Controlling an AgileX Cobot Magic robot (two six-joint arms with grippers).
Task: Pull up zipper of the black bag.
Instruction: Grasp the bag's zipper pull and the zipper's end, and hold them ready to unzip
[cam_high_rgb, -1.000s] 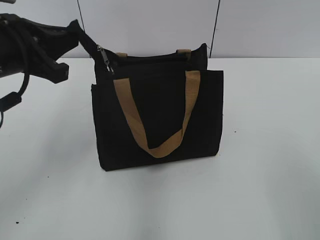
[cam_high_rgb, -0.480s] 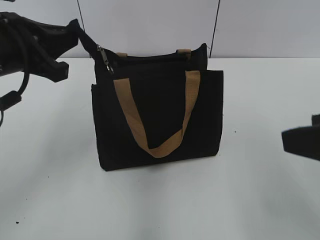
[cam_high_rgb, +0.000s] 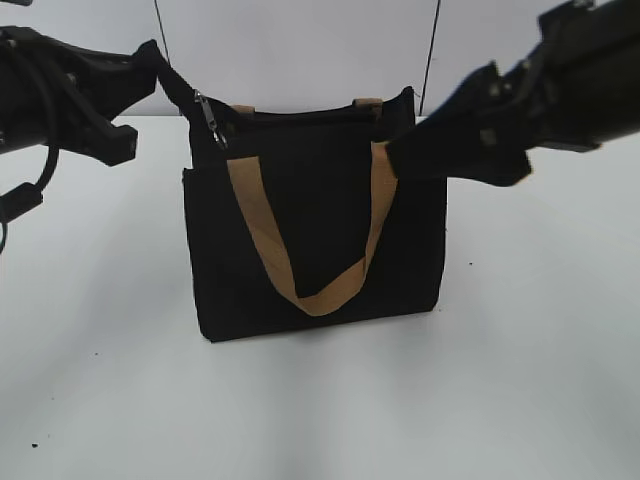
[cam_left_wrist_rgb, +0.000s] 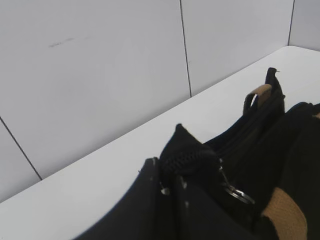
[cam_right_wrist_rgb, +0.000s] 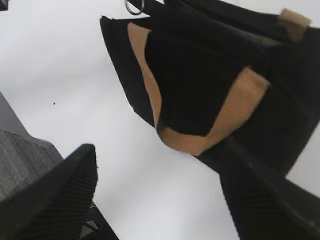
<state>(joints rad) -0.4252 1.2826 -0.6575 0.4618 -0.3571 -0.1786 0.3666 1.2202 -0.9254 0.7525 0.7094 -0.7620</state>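
— Which way does the zipper run, and where does it sit?

— The black bag stands upright on the white tabletop, its broad front face turned to the exterior camera, one tan handle hanging down that face in a loop. The zipper runs along the bag's top edge, so its long axis goes left to right across the exterior view. Its silver pull sits at the left end of that line, dangling downward by the top left corner, ring end lowest.

— And your left claw?

— My left claw is at that same corner, coming in from the left. In my left wrist view the fingers are pressed close together with the black corner fabric bunched between them, so I am pinching the bag's end tab; the pull's ring hangs just to the right of my fingertips, not inside them.

— The right one?

— My right claw reaches in from the right, and in the exterior view its tip overlaps the bag's upper right corner; I cannot tell whether it touches the cloth. My right wrist view shows its two fingers spread wide, with nothing between them, and the bag lies beyond, seen on a slant. The pull is at the far end of the zip line from this claw.
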